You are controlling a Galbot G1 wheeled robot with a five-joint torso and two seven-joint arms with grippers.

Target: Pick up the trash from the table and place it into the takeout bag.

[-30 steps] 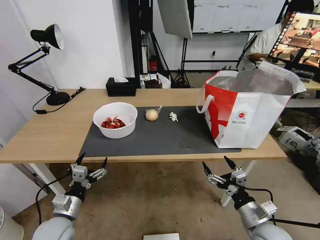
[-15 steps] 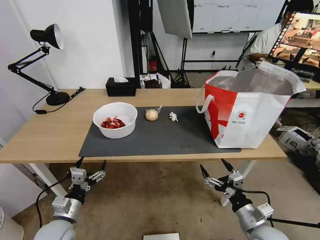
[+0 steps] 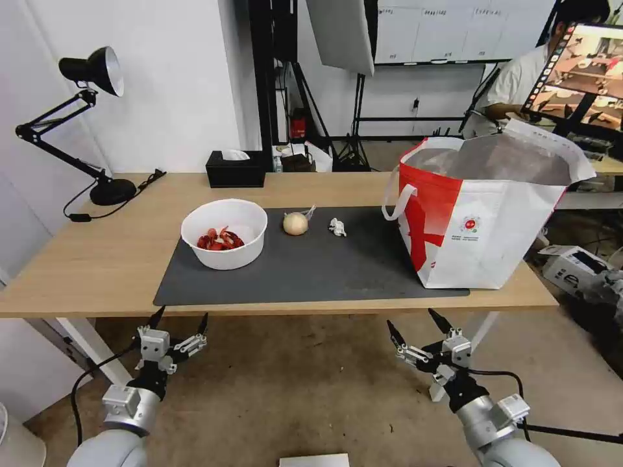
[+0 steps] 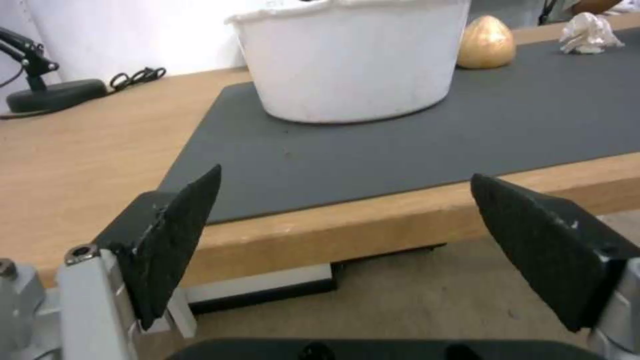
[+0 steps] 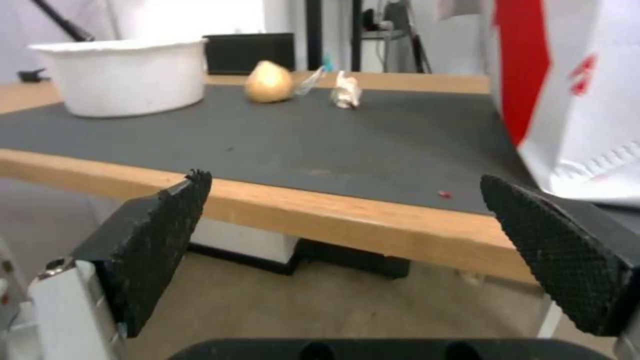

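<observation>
— Black fingertips nearest of all: the left gripper (image 3: 180,318) and the right gripper (image 3: 410,323) both hang just in front of the near edge of the table (image 3: 97,259), each with its fingers spread wide and nothing between them. Any change from a second ago?

— Both have sunk a little lower in front of the table edge, both by about the same amount. Neither has opened or closed; both held the same wide gape then.

— And on the tabletop?

— Nothing has shifted. On the dark grey mat (image 3: 311,272), the white bowl (image 3: 224,233) with red shellfish scraps sits toward the robot's left. Just behind it to the right lies the beige ball (image 3: 295,224), and near that, apart from it, the small crumpled white wrapper (image 3: 337,227).

— The bag?

— The takeout bag (image 3: 480,220) stands upright at the right end of the table, partly on the mat, its mouth open and silver lining showing, well apart from the wrapper. In the right wrist view its red-and-white side rises just past the table edge.

— Farther back?

— A black tissue box (image 3: 235,168) at the far edge, and a black desk lamp (image 3: 91,71) at the far left corner, both where they were.
</observation>
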